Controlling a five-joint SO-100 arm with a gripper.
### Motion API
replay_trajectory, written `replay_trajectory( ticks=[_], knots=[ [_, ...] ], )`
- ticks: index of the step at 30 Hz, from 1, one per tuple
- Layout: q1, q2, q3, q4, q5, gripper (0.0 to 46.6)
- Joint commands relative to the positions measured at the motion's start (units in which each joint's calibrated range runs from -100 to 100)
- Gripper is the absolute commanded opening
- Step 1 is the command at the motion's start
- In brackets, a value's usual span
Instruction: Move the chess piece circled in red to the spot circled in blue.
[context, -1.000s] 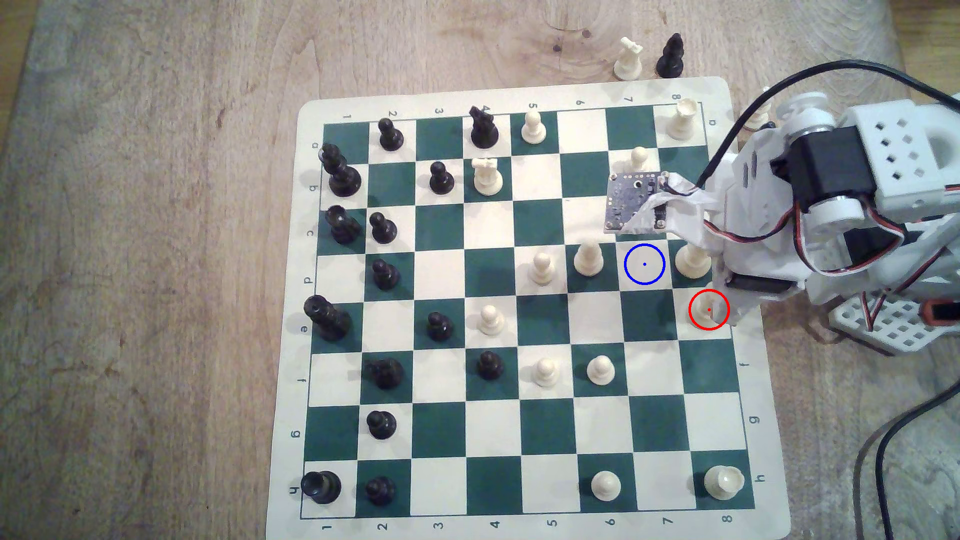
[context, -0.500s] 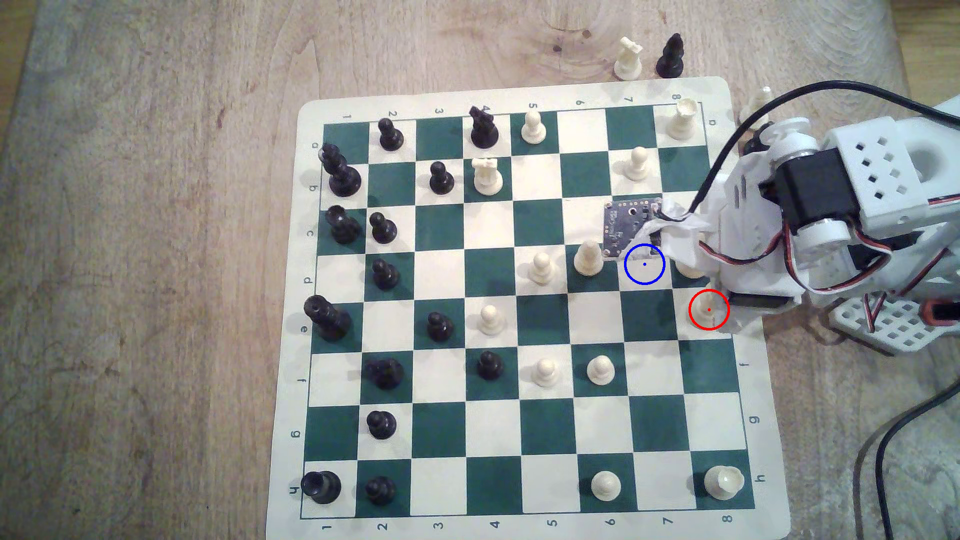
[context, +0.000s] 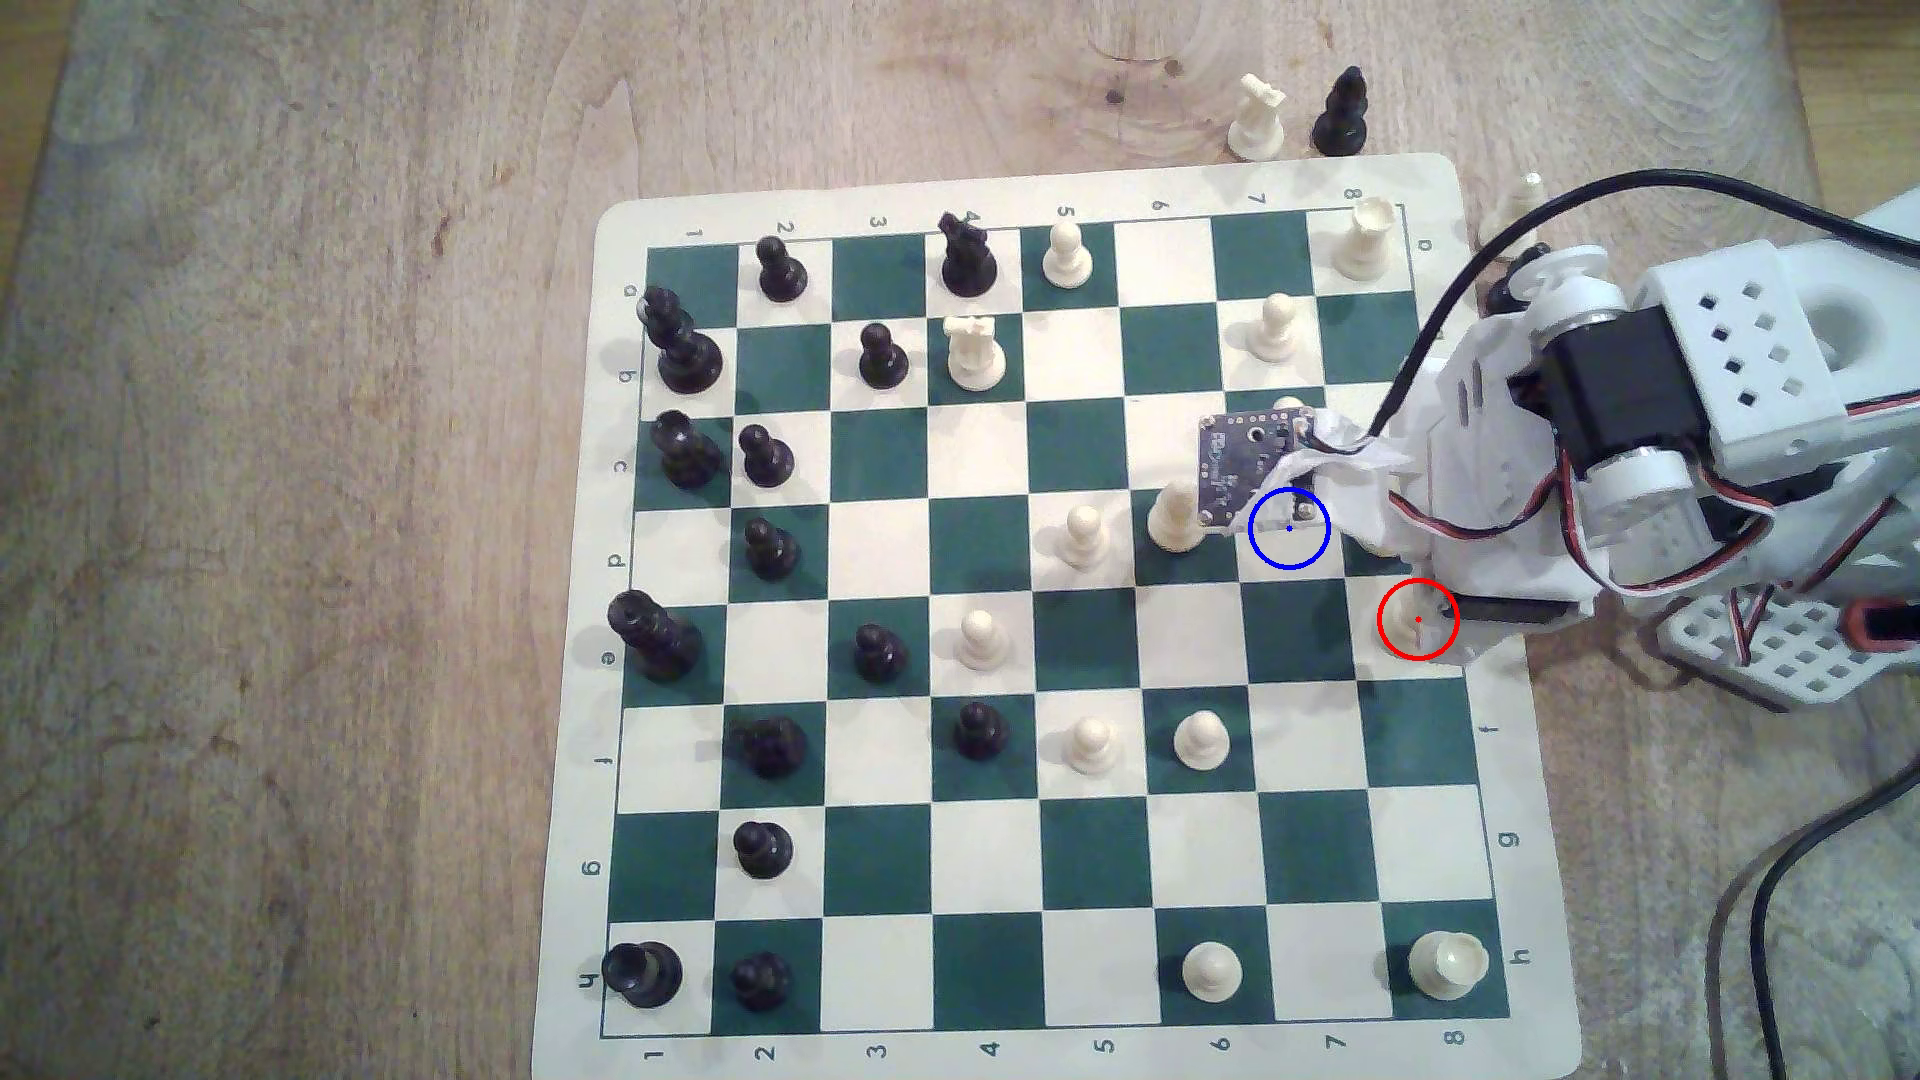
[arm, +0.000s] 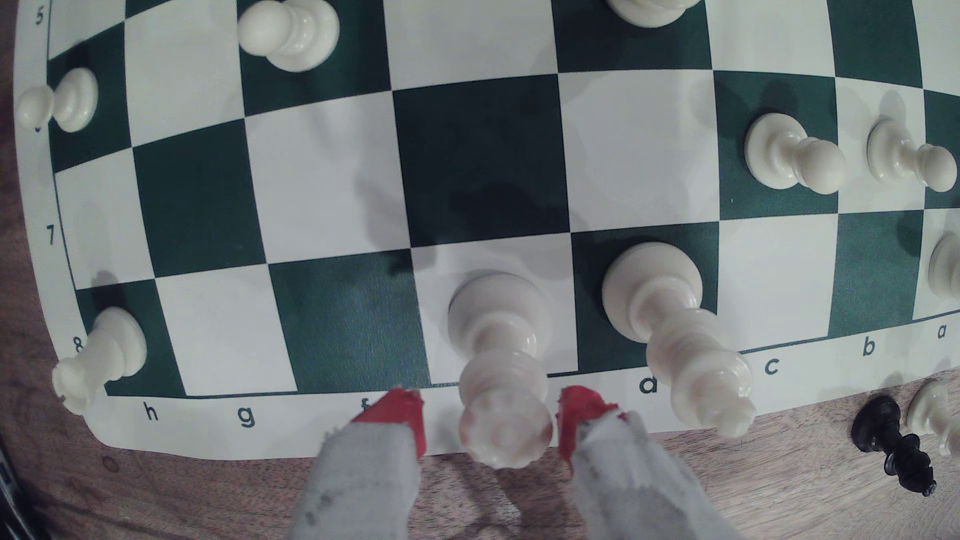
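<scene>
My gripper (arm: 491, 415) hangs open over the near edge of the board (context: 1086, 639), its two red-tipped fingers (arm: 400, 415) standing either side of the head of the tall piece (arm: 498, 332), with a sliver of gap showing on each side. The piece stands upright on a cream square in the board's outermost row, in the file lettered e, inside the red ring (context: 1418, 620); in the exterior view my arm covers most of it. Just beside it, on the green square next door, stands a bulkier cream piece (arm: 670, 322), its crown leaning close to my finger. The blue spot (context: 1289, 545) marks a cream square diagonally adjoining the tall piece's own, one row further in; my wrist's circuit board (context: 1247, 462) overlaps the ring's upper edge in the exterior view. Cream pawns and black pieces are scattered over the rest of the board. Off it, on the wooden table (context: 312, 519), a cream knight (context: 1257, 119) and a black bishop (context: 1340, 114) stand side by side.
</scene>
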Motion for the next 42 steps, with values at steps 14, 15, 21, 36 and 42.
replay_trajectory(
  ticks=[14,15,21,36,42],
  knots=[
    [-1.5,0.4,-1.0,0.4,-0.4,3.8],
    [-1.5,0.4,-1.1,0.4,-0.4,3.4],
    [-1.5,0.2,-3.8,2.3,-0.4,1.5],
    [-1.4,4.8,-31.5,19.5,-0.6,1.4],
    [0.8,8.0,-39.2,21.0,0.0,1.4]
  ],
)
